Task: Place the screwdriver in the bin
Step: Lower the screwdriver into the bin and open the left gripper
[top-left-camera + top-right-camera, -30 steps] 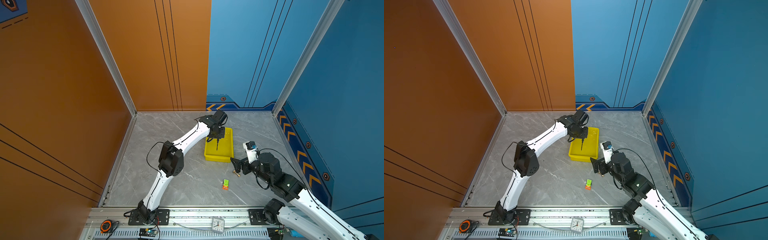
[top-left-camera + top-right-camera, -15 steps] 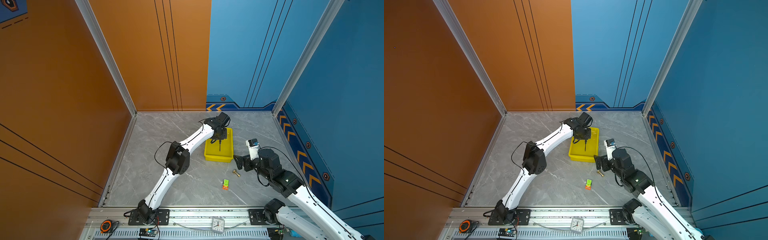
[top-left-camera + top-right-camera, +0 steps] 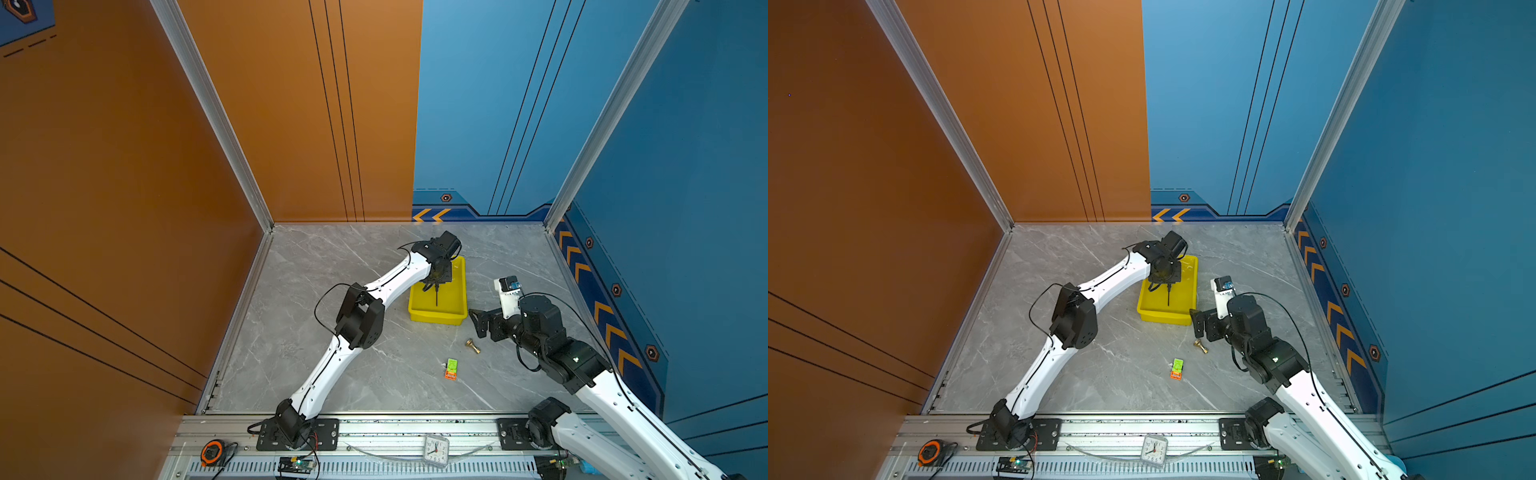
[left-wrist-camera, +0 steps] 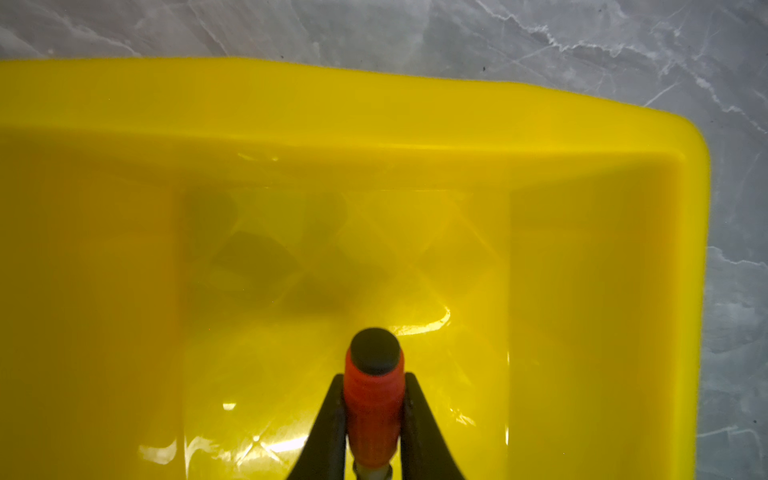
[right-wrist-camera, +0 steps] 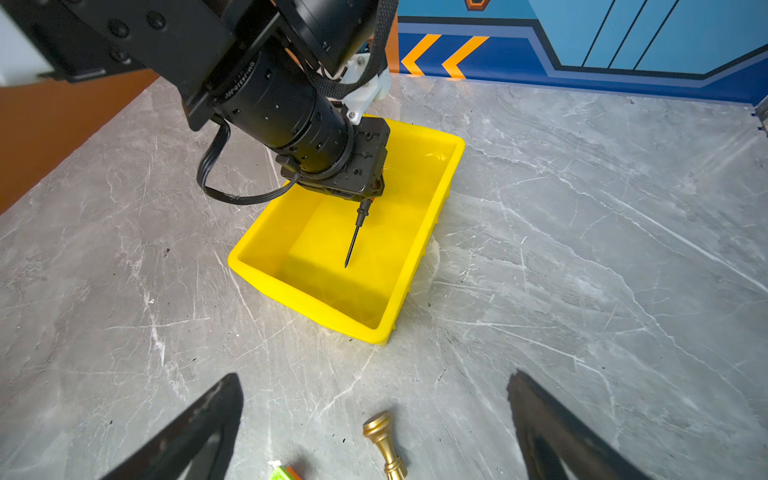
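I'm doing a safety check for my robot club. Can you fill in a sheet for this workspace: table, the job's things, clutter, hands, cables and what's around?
Surface: grey marble table, flat, faintly scratched.
Job's things: screwdriver hangs with its shaft pointing down inside the yellow bin; whether the tip touches is unclear.
Clutter: brass fitting and green-orange block lie between the bin and the front rail; clock and tape measure sit on the rail.
Hands: left hand shut on the screwdriver's handle; right hand open, empty, by the brass fitting.
Cables: black cables loop off both arms.
Surroundings: orange walls, blue walls.
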`<action>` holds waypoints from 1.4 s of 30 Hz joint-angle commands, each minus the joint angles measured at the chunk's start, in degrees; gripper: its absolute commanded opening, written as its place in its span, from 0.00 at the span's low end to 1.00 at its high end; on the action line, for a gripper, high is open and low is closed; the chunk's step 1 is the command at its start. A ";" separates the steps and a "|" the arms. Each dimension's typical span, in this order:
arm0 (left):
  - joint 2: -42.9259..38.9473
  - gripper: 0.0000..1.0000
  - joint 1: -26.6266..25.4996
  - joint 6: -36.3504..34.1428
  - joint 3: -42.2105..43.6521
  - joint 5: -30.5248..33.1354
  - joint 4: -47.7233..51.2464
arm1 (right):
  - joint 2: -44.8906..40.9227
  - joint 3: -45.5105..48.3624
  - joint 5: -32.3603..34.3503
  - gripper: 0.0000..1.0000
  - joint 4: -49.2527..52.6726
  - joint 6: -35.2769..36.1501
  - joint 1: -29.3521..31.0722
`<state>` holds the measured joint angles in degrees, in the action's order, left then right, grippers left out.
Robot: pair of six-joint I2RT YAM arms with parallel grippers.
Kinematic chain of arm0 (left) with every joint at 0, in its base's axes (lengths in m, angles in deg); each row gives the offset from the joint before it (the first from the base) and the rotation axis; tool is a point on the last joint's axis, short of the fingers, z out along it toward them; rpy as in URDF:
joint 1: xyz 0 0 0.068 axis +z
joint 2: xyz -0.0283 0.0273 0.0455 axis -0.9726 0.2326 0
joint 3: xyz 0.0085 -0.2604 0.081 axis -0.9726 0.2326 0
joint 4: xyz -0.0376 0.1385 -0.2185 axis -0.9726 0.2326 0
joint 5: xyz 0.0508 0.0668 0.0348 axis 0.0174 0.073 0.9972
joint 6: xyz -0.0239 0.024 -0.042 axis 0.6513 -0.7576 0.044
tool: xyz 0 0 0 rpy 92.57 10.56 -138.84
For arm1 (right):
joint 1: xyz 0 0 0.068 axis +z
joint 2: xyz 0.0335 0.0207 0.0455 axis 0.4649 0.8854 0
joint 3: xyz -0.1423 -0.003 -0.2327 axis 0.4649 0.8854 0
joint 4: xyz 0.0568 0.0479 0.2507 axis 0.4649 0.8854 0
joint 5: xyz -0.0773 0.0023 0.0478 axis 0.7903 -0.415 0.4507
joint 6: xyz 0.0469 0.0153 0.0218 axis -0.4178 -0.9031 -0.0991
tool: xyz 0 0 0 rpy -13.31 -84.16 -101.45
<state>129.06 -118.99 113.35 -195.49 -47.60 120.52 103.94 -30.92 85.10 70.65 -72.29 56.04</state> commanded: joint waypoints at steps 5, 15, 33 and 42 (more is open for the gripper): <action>2.87 0.01 -0.08 1.00 -0.64 2.11 0.90 | -0.45 -0.38 -3.40 1.00 1.03 1.45 -1.68; 4.49 0.06 -0.10 1.26 0.16 2.71 0.84 | 1.51 -0.07 -7.54 1.00 0.47 3.53 -1.97; 2.78 0.37 -0.10 0.84 0.16 3.78 0.89 | -0.17 -0.41 -6.59 1.00 0.55 3.53 -2.06; -2.61 0.54 -0.88 -0.79 0.07 3.60 0.83 | -1.76 -0.28 -5.49 1.00 0.48 3.80 -2.15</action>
<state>131.55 -119.05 113.92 -195.45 -45.04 120.41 103.24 -30.92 78.90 70.60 -69.16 54.25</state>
